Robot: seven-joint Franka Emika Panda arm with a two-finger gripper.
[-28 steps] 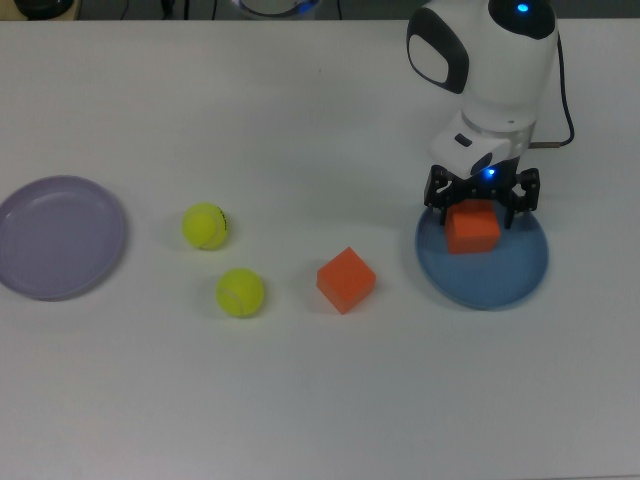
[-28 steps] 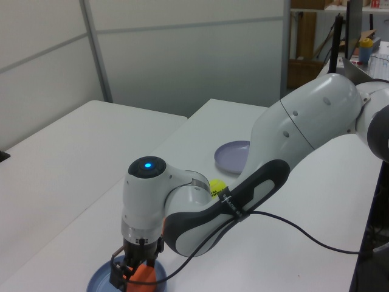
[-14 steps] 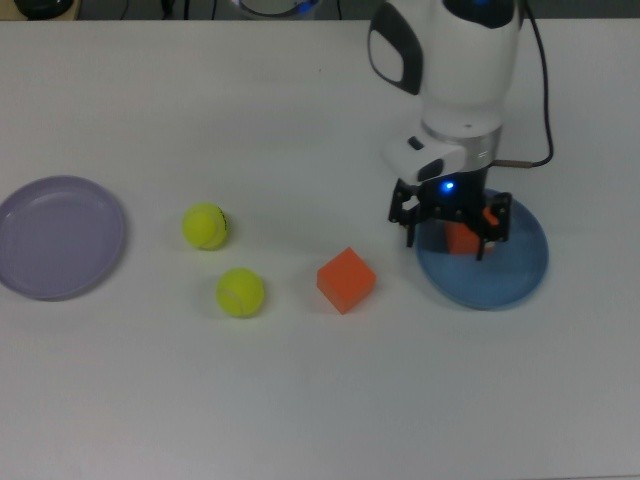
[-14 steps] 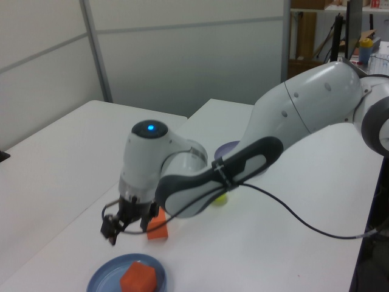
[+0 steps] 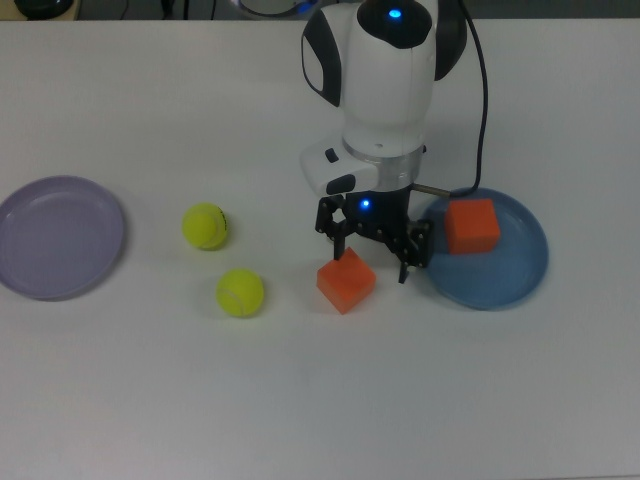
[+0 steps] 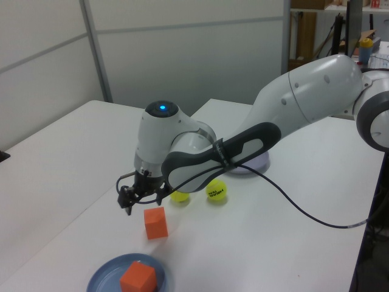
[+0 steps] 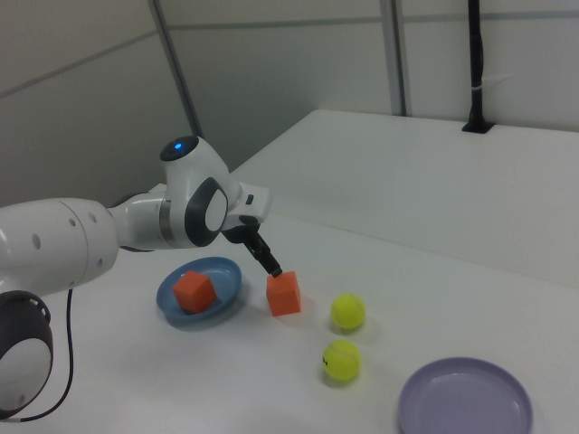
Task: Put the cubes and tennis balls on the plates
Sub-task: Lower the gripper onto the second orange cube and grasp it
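One orange cube (image 5: pixel 346 281) lies on the white table (image 5: pixel 330 400) between the balls and the blue plate (image 5: pixel 500 293). My gripper (image 5: pixel 372 262) hangs open and empty just above this cube, slightly toward the top view's right. The other orange cube (image 5: pixel 472 225) rests on the blue plate's upper left part. Two tennis balls (image 5: pixel 205 226) (image 5: pixel 240 292) sit on the table to the top view's left of the loose cube. The lavender plate (image 5: pixel 60 237) lies empty at the top view's far left. In the left view the gripper (image 6: pixel 144 204) hovers over the loose cube (image 6: pixel 156 222).
The white arm (image 5: pixel 385 80) reaches in from the top view's upper edge, with a black cable (image 5: pixel 482 110) trailing beside it. In the left view the arm (image 6: pixel 292 115) hides most of the lavender plate (image 6: pixel 260 164). Wall panels stand behind the table in the right view.
The gripper let go of the cube on the blue plate, rose, and travelled to the top view's left. It now hangs over the loose cube.
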